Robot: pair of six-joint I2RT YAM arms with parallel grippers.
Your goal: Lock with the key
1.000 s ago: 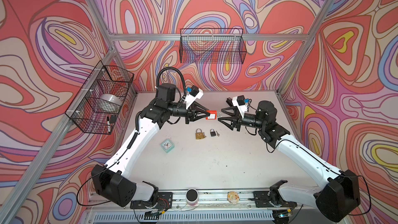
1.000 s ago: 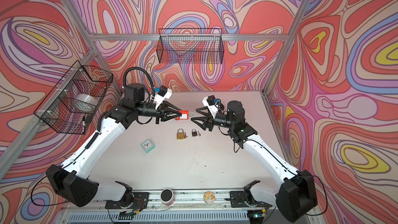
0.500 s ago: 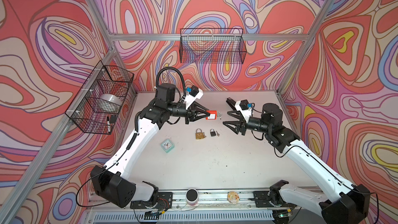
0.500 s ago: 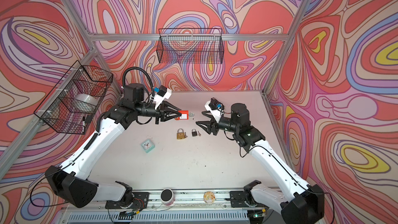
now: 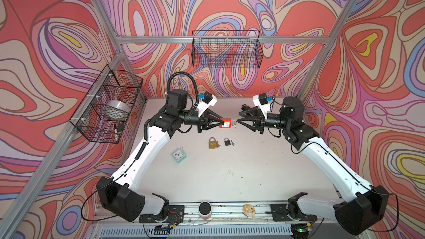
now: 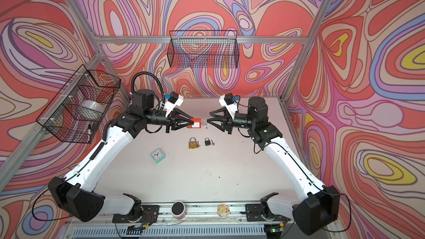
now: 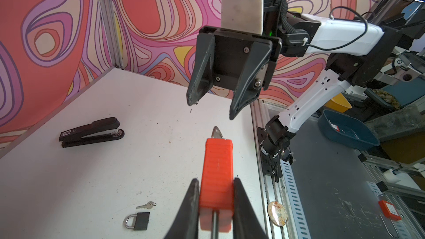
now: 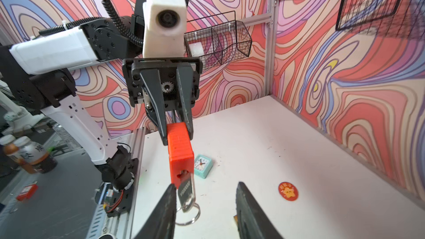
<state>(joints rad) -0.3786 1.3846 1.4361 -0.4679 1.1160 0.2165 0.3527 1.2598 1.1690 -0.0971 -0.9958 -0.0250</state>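
The left gripper (image 7: 216, 180) has its jaws drawn in tight on the red padlock (image 7: 217, 168), one finger pressed against each broad side of the body. The grip sits at the shackle end: the steel shackle (image 7: 215, 224) runs back between the two fingers, while most of the red body sticks out beyond the fingertips. In both top views the lock (image 5: 225, 124) is held clear above the table (image 5: 230, 171), pointing straight out from the left jaws toward the right ones.

The key (image 8: 185, 190) is seated in the keyhole at the far end of the lock, the end away from the left jaws, with its key ring (image 8: 187, 214) hanging from it.

The right gripper (image 8: 205, 185) faces the lock head-on with its jaws apart, a wide gap between them, and it grips nothing. The key head sits just short of that gap and off to one side, near the tip of one finger (image 8: 165, 205); whether it touches that finger cannot be told. The other finger (image 8: 250, 210) stands well apart from the key. In a top view the right fingertips (image 6: 208, 120) sit just beyond the key's end (image 6: 205, 124).
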